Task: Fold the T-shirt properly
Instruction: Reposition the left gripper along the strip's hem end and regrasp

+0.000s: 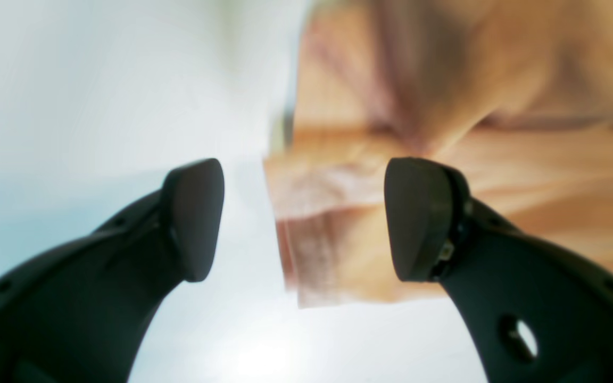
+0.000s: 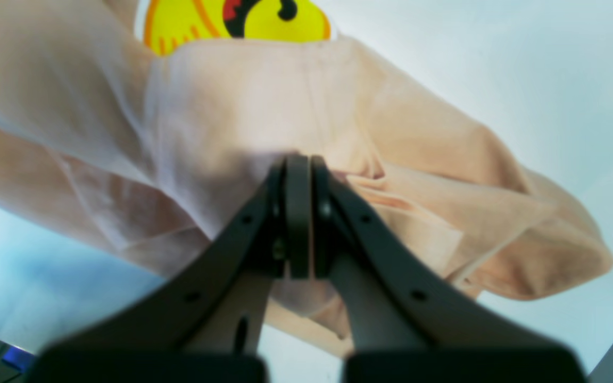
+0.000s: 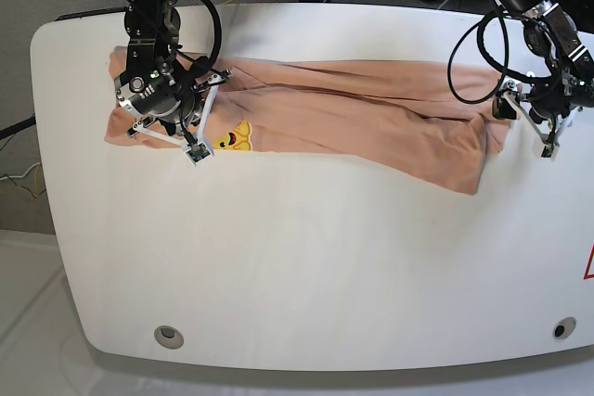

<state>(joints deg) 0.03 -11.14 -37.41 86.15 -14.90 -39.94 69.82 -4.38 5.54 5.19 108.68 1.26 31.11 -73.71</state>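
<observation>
Peach T-shirt [image 3: 353, 99] along table's [image 3: 306, 266] far edge

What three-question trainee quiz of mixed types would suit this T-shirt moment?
1. True or false: the left tool stands open, gripping nothing.
2. Multiple choice: the right tool is A) open above bare table, B) shut on the T-shirt, C) out of view.
3. Fill in: the yellow print lies near the ___ tool.

Key: 1 true; 2 B; 3 right.
</observation>
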